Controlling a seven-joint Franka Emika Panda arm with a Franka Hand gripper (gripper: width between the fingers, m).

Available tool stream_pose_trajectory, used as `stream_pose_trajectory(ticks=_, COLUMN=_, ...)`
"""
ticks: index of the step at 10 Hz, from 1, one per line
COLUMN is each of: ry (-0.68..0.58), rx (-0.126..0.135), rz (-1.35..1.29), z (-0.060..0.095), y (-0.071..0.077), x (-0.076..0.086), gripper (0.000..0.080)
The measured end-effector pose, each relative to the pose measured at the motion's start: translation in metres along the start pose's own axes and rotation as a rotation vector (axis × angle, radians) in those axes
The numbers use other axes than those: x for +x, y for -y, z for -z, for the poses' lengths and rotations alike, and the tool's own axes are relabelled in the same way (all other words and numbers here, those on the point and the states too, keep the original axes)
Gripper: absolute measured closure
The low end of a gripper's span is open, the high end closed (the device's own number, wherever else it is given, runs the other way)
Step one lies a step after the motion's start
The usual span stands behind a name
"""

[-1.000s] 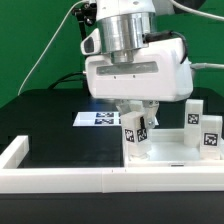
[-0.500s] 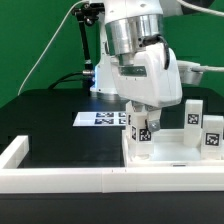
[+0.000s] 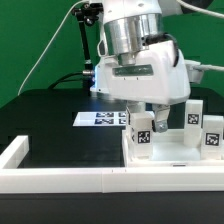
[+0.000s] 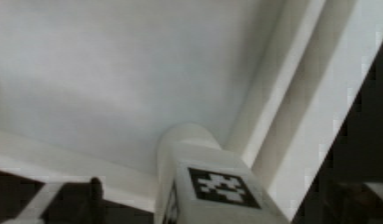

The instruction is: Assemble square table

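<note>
Exterior and wrist views of the single arm over the square table top (image 3: pixel 165 158), which lies on the black worktop (image 3: pixel 55 120) against the long white border wall (image 3: pixel 100 182), towards the exterior view's right. The top is tray-like, its raised rim showing in the wrist view as a pale ridge (image 4: pixel 294 100).

Four white tagged legs are visible. One leg (image 3: pixel 141 133) stands upright at the near corner of the top on the exterior view's left; its long axis is vertical, and its tag faces the camera. Another stands behind that leg, and two further legs (image 3: pixel 191 116) (image 3: pixel 211 134) stand upright towards the exterior view's right, well apart from the first. The marker board (image 3: pixel 97 118) lies flat on the worktop beyond the top.

The fingers (image 3: pixel 148 118) hang directly above and around the upper end of the near leg. They appear spread and released, standing apart from the leg's sides rather than pressing on it; the wrist view shows the leg's rounded end and tag (image 4: pixel 209 178) free between them.

Key relation: the leg lies straight below the fingers, its axis in line with theirs. Judged from this, the leg seems seated in the top, and a straight upward withdrawal would clear it.
</note>
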State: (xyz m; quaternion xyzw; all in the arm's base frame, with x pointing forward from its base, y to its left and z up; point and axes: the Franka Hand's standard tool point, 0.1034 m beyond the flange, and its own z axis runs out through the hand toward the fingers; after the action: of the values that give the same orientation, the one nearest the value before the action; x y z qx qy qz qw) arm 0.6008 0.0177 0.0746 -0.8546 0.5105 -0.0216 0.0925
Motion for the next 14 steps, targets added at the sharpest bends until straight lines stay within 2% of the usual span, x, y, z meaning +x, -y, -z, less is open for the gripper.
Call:
stream_pose_trajectory(ticks=5, ry=-0.004, rx=-0.012, rz=0.502, z=-0.001, y=-0.002, x=0.002, gripper=0.015)
stream_pose_trajectory(ticks=9, ry=-0.039, rx=-0.079, rz=0.896, z=0.001, y=0.005, x=-0.002, gripper=0.015)
stream_pose_trajectory(ticks=14, ry=-0.034, rx=-0.087, rz=1.237, z=0.003, y=-0.003, x=0.014, gripper=0.015)
